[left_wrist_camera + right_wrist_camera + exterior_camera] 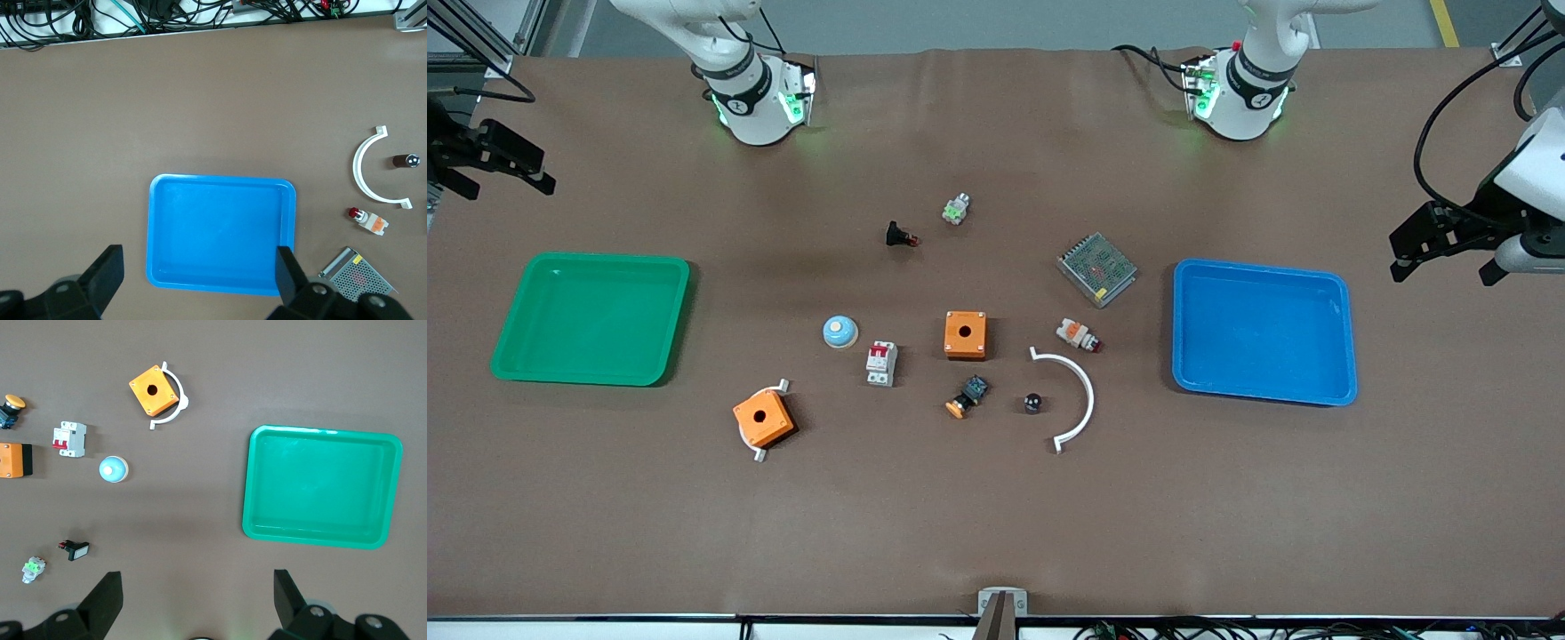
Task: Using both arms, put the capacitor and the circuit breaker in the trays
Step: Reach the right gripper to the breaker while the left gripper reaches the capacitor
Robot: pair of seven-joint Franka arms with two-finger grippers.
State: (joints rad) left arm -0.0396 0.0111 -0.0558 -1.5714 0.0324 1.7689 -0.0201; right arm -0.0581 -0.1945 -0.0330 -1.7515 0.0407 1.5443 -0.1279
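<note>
The capacitor [1033,403] is lying on the brown table [996,533], inside the curve of the white arc bracket [1076,396]. In the left wrist view [405,161] its long axis is running away from the arc, shiny end pointing outward; from the front camera only a rounded glossy end is showing.

The circuit breaker [881,363] is lying flat at about 9 o'clock from the capacitor, toward the right arm's end. Its long axis is running nearer-to-farther from the front camera, red lever end pointing toward 12 o'clock. A round blue-and-white knob [840,332] is sitting at its 10 o'clock, an orange box [966,334] at its 2 o'clock.

The left gripper [1449,244] is waiting with fingers spread wide, hovering just outside the blue tray [1263,391]. The right gripper [494,160] is likewise waiting, fingers spread, up near the green tray [591,378].
</note>
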